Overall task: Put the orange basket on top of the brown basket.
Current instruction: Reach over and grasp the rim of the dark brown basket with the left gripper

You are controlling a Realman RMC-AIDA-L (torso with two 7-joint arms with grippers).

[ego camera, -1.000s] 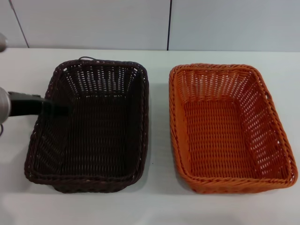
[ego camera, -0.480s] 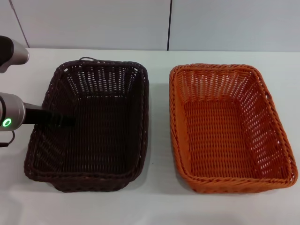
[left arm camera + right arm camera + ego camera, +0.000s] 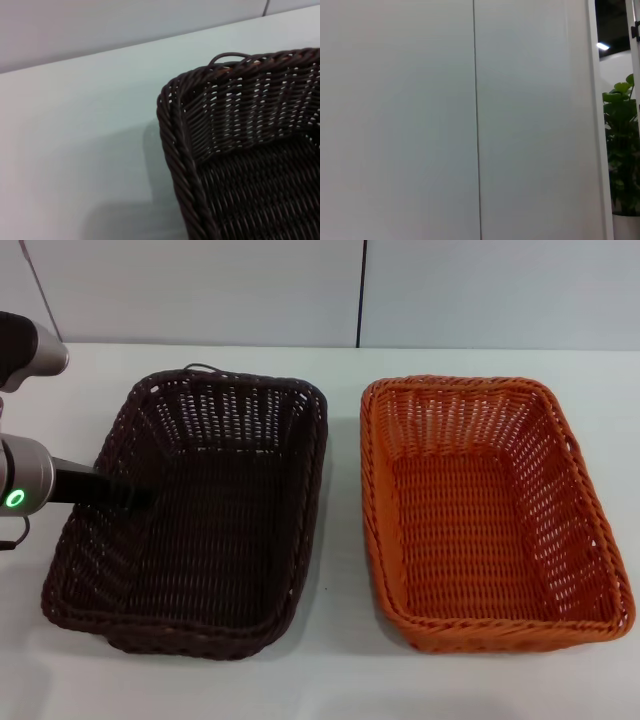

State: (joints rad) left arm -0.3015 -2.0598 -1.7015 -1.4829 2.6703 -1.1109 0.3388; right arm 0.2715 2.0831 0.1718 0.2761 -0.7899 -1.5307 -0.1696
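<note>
My left gripper [image 3: 135, 496] sits at the brown basket [image 3: 200, 510]'s left rim on the desk [image 3: 340, 680]; I cannot tell how its jaws stand. The orange basket [image 3: 490, 510] lies right, untouched. I would grip rims squarely and lift level.

A: Where does the head view look?
B: Forward and down over the tabletop [image 3: 340, 680].
A: The wrist views?
B: Left: close on the brown basket [image 3: 240, 150] corner, shared with the head view [image 3: 190, 510]. Right: faces a wall [image 3: 420, 120].
</note>
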